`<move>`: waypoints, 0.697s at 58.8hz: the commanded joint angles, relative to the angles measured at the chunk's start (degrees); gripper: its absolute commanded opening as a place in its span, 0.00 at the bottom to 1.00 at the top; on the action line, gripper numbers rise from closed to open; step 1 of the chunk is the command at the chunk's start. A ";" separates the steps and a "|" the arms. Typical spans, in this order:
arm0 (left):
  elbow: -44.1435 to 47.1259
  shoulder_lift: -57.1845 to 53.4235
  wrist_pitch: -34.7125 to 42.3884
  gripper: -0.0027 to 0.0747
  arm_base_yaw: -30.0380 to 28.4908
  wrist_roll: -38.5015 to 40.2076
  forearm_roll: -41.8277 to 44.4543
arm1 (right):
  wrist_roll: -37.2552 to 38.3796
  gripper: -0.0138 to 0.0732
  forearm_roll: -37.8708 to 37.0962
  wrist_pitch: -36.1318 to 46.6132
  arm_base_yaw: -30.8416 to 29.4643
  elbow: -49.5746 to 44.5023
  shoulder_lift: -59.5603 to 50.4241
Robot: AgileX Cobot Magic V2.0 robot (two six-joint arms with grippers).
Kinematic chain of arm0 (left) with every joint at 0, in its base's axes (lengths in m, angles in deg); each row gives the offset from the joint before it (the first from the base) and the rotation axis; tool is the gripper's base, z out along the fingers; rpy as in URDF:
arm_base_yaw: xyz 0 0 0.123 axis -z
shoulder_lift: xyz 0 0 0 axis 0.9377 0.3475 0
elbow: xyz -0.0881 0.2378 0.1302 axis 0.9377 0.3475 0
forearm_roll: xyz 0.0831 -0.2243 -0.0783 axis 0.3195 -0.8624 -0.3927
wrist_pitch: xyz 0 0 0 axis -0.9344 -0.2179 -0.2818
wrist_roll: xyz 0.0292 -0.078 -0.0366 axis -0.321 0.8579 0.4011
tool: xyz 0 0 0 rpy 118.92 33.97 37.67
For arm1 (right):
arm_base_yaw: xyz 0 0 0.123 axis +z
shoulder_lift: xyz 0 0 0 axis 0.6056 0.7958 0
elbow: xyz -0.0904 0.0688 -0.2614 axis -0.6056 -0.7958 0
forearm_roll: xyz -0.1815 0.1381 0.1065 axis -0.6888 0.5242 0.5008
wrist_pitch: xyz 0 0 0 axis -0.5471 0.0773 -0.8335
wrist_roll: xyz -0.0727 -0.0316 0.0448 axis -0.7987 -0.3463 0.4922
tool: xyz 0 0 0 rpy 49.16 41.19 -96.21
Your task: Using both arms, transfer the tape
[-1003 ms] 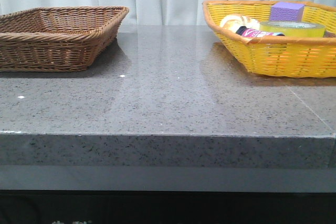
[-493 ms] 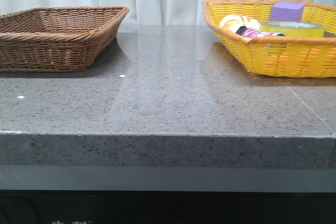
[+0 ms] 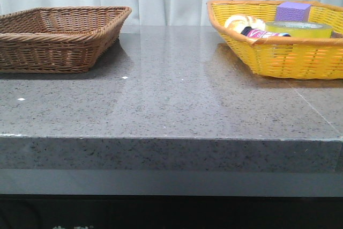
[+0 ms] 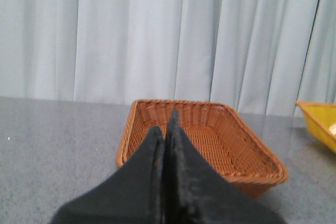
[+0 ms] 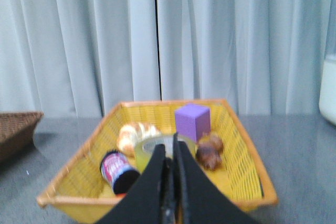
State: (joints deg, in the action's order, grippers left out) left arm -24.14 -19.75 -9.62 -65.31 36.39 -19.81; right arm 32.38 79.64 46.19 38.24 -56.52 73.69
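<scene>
the tape (image 3: 298, 29) lies flat in the yellow basket (image 3: 278, 57), which stands on the grey table (image 3: 171, 100) at about 2 o'clock in the front view. only the top part of the roll shows over the basket rim there. just behind the tape is the purple cube (image 3: 292, 10), and at its 9 o'clock side are a small bottle (image 3: 262, 34) lying down and a bread roll (image 3: 244, 23). in the right wrist view a brown round thing (image 5: 209, 150) is also in the basket, near the cube; i cannot tell what it is.

the brown basket (image 3: 59, 36) stands at about 10 o'clock on the table, well apart from the yellow one.

no arm shows in the front view. the left gripper (image 4: 167, 129) has its fingers pressed together, holding nothing, and points toward the brown basket. the right gripper (image 5: 169, 153) is also closed with nothing between the fingers, and it points toward the tape, which it partly hides.
</scene>
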 commanded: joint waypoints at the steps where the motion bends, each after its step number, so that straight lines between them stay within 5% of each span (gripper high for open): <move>1: -6.84 1.64 -0.14 0.01 -0.11 0.68 -0.41 | -0.52 0.08 -0.83 -0.07 -0.36 7.54 1.78; 24: -26.66 19.06 -19.03 0.01 -0.11 0.68 -0.51 | -0.52 0.08 -1.72 -20.61 -0.36 29.07 17.17; 41: -27.26 26.89 -19.60 0.01 -0.11 0.68 -0.62 | -0.52 0.08 -1.72 -26.33 -0.36 30.13 26.42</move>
State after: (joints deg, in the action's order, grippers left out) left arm -49.57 5.19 -33.16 -65.31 36.39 -19.81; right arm 32.38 78.52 16.87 38.24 -28.25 97.18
